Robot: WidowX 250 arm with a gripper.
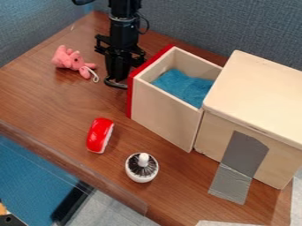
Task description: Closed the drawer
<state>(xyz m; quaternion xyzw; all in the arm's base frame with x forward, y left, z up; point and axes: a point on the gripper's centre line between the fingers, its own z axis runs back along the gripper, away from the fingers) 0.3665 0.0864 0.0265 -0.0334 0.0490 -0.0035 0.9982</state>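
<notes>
Drawer: you have the pale wooden drawer (168,117) right of center, pulled out of its cabinet, its open top letting you see inside.
Drawer front: its red front panel (129,103) faces the left side of your view, at the end away from the cabinet.
Drawer contents: a crumpled blue cloth (186,88) lies inside, between the pale walls.
Gripper: your black gripper (117,80) hangs down from the top edge of your view, just beside the red front panel, outside the drawer. It is nearly closed.
Cabinet: the pale wooden cabinet (259,97) stands at your right, with a flat, round-cornered top. Gray tape (245,154) runs down its near side and onto the table.
Left of the gripper: a pink plush toy (70,59) lies near it, with a white cord loop (94,76) at its right side.
Below the gripper: a glossy red object (100,135) with rounded ends and a white edge lies left of the drawer.
Nearer you: a round white brush (141,167) with dark bristles and a white knob sits below the drawer.
Surface: all this is on a brown wood-grain table (53,101).
Backdrop: a blue-gray fabric partition (200,22) stands behind.
</notes>
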